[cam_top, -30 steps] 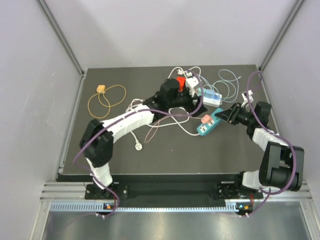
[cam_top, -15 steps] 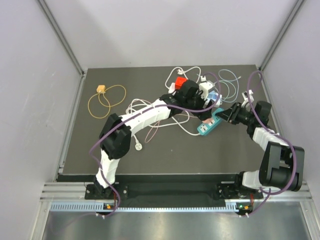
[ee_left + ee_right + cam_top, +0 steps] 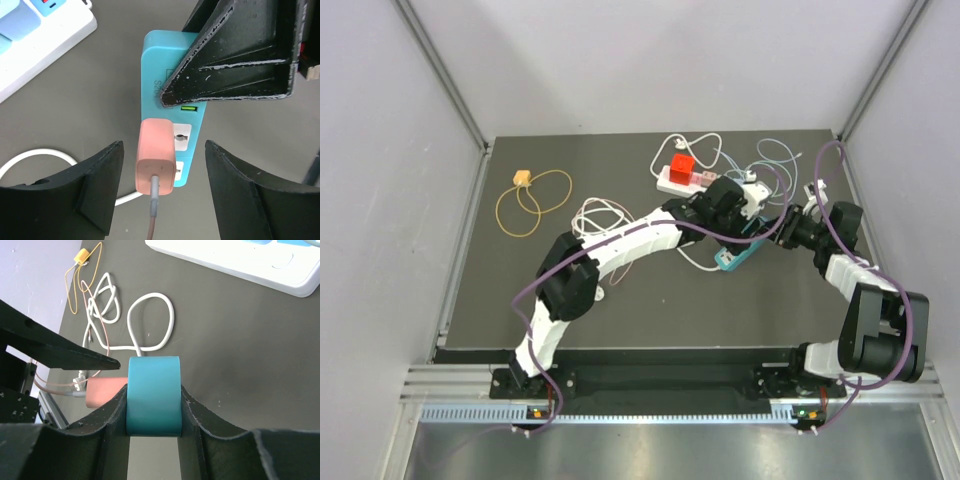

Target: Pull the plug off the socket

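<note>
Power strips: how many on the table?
2: teal strip, centre-right; white strip with red plug and blue adapters behind it. More may be hidden.

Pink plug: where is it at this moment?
Left wrist view: the pink plug sits in the teal power strip, between the left gripper's open fingers.

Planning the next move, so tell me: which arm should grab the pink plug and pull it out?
Left. The left gripper is open and straddles the plug, one finger on each side. The right gripper is shut on the strip, bracing it.
</note>
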Robot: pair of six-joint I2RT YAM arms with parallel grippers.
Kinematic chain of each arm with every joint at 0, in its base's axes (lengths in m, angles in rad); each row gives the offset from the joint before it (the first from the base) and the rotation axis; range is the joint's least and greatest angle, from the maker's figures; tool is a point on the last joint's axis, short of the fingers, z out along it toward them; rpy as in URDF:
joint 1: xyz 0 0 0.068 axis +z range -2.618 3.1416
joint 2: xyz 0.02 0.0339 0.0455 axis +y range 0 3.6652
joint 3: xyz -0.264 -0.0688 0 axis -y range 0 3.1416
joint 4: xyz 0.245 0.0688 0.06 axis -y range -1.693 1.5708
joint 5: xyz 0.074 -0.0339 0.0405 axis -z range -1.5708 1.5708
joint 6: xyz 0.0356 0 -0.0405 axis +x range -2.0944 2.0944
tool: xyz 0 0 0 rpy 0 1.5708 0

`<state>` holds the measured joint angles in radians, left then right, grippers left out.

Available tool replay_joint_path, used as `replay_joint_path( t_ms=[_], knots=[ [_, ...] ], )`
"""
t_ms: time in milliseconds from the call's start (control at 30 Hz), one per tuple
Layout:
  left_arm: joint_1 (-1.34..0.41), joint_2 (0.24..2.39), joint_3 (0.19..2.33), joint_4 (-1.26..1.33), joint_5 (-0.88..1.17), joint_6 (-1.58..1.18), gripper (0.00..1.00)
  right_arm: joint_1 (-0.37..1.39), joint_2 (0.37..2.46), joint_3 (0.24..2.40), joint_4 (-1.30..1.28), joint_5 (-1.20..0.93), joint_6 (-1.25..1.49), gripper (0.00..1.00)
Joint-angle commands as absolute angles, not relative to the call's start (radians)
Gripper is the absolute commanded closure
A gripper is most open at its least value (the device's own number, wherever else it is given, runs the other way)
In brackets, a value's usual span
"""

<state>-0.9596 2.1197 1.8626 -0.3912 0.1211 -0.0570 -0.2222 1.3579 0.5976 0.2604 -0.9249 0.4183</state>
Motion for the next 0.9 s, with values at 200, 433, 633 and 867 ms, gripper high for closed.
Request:
replay_joint_path(
  t_ms=[200,433,633,867],
  knots=[
    [-0.991,2.155,1.936,-0.423,-0.034,0.032,0.38,-0.210,1.364,0.650,0.298,-0.939,0.405,1.00],
    [-0.994,2.181,1.965,-0.430,-0.055,0.037,0.60,-0.209,1.362,0.652,0.296,-0.939,0.407,1.00],
    [-0.994,2.187,1.979,-0.439,-0.038,0.034,1.00,-0.209,1.361,0.653,0.293,-0.937,0.403,1.00],
    [-0.989,2.039,1.829,-0.335,-0.014,0.012,1.00,-0.210,1.336,0.672,0.218,-0.853,0.325,1.00]
  ],
)
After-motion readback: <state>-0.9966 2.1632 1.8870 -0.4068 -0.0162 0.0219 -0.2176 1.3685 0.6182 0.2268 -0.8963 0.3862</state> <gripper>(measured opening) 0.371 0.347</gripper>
